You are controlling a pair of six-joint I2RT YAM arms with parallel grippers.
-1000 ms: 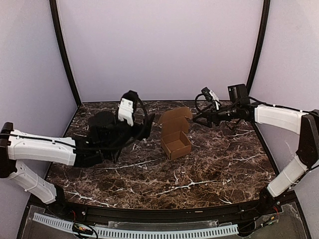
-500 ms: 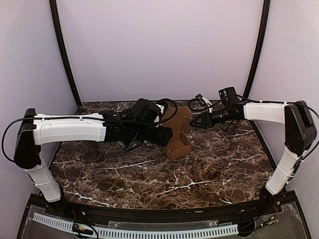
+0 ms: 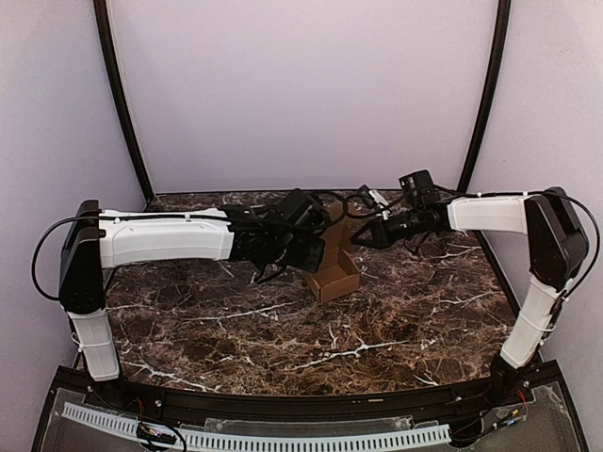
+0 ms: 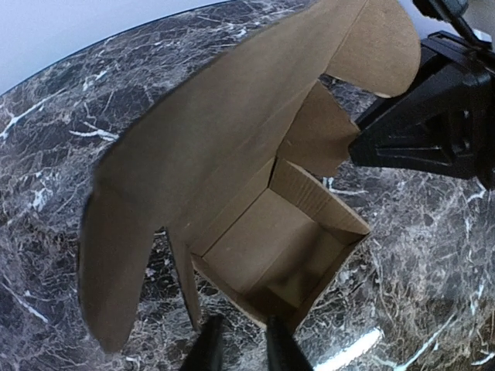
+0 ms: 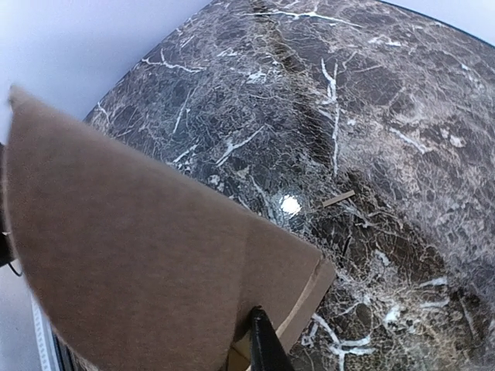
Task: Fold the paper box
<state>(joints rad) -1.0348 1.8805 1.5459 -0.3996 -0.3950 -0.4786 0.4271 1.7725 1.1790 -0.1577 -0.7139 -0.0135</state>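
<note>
The paper box (image 3: 337,276) is plain brown cardboard and stands open on the marble, with its lid (image 4: 232,131) upright. My left gripper (image 3: 309,252) reaches in from the left. In the left wrist view its fingertips (image 4: 213,340) are close together with only marble between them, just outside the box's near wall (image 4: 232,297). My right gripper (image 3: 361,237) comes from the right and meets the lid's side flap (image 4: 329,135). In the right wrist view one finger (image 5: 267,348) lies against the cardboard (image 5: 139,255), which hides the other.
The dark marble table (image 3: 283,330) is enclosed by purple walls (image 3: 301,94) and black frame posts (image 3: 122,104). A small pale sliver (image 5: 338,199) lies on the marble beyond the box. Both arms cross the table's far half.
The left arm has swung right and stretched out to the box. The right gripper has moved left onto the lid's flap. Both pairs of jaws have closed.
</note>
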